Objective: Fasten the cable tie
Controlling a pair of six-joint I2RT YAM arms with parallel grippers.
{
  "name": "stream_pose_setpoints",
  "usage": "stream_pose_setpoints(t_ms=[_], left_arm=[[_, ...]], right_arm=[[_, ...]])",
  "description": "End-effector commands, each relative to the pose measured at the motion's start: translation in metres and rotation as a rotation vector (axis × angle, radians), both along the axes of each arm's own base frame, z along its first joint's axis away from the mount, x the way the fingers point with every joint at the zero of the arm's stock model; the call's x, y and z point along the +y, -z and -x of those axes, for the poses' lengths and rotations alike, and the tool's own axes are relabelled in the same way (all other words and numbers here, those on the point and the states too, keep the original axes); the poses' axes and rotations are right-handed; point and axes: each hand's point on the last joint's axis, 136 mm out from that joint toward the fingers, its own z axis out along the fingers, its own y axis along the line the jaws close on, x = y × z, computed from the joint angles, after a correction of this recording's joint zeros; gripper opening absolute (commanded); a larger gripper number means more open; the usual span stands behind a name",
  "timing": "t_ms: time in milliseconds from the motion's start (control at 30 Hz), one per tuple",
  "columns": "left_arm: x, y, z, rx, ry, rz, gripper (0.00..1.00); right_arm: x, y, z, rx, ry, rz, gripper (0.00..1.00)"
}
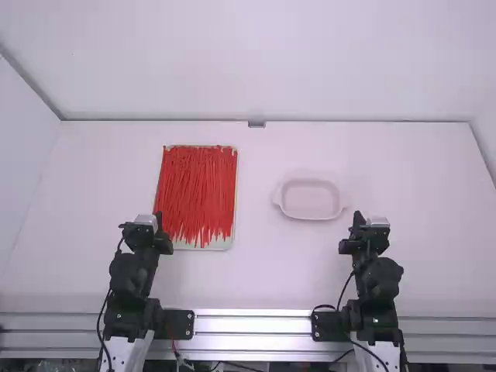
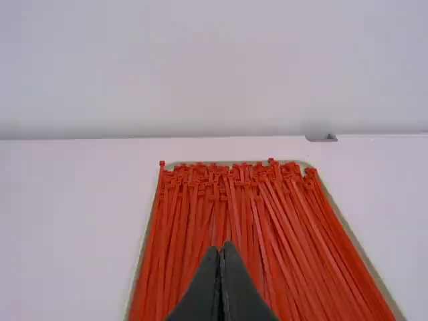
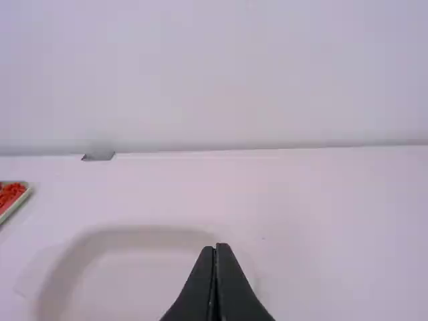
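While both arms are sitting folded at the near edge of the white bench (image 1: 403, 155), no step of the fastening is under way yet. The left black two-finger gripper (image 2: 221, 249) is keeping its fingers pressed together on nothing and is hanging over the near end of the flat pale rectangular tray (image 1: 221, 246). The right black two-finger gripper (image 3: 215, 249) is likewise clenched and empty, and is pointing at the small white oval dish with two ear handles (image 1: 308, 216). That dish is sitting right of the bench's middle, well apart from the tray. The thin red plastic cable ties (image 1: 196, 194) are lying in a dense sheaf across the tray, left of the bench's middle. Their heads are pointing toward the far edge and the strands are overlapping and crossing.

Risks, as I am judging them:
- A gripper going down with its fingers closed is likely just ploughing into the sheaf.
- An opened one is likely pinching several ties at once, since none is lying apart.
- Lifting one may be dragging its neighbours over the tray's rim.
- Fingertips scraping the flat tray may be shoving it along the bench.
- A slim, springy tie may be twisting in the grasp, so the tail is missing the head's slot or entering from the wrong face.
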Motion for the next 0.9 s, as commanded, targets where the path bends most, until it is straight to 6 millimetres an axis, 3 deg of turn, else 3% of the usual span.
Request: stream_pose_setpoints(t_ms=[0,367,867], left_arm=[[0.0,0.0,0.0,0.0,0.0,0.001,0.0],[-0.001,-0.005,0.0,0.024,0.003,0.002,0.05],[-0.01,-0.017,-0.007,0.198,0.051,0.016,0.26]], right_arm=[[0.0,0.0,0.0,0.0,0.001,0.002,0.0],[0.001,-0.005,0.0,0.016,-0.002,-0.001,0.05],[0.008,-0.013,-0.007,0.157,-0.031,-0.01,0.26]])
